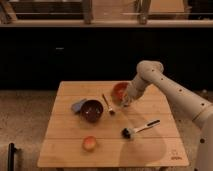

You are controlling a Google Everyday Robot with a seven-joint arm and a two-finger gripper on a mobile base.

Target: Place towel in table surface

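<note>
Hard to call finished or not begun: a bluish crumpled cloth [78,105], presumably the towel, lying on the table surface [150,150], tucked against the side of the dark bowl [93,110] away from the arm. Gripper [124,100] low at the near edge of the reddish bowl [120,91], well apart from that cloth, open or closed impossible to tell, nothing plainly carried. Judging by that, either placing complete or the whole pick-up yet to come.

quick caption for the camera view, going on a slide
Robot arm's claw low beside an orange bowl on the light-wood table surface, blue towel lying beside a dark bowl.
</note>
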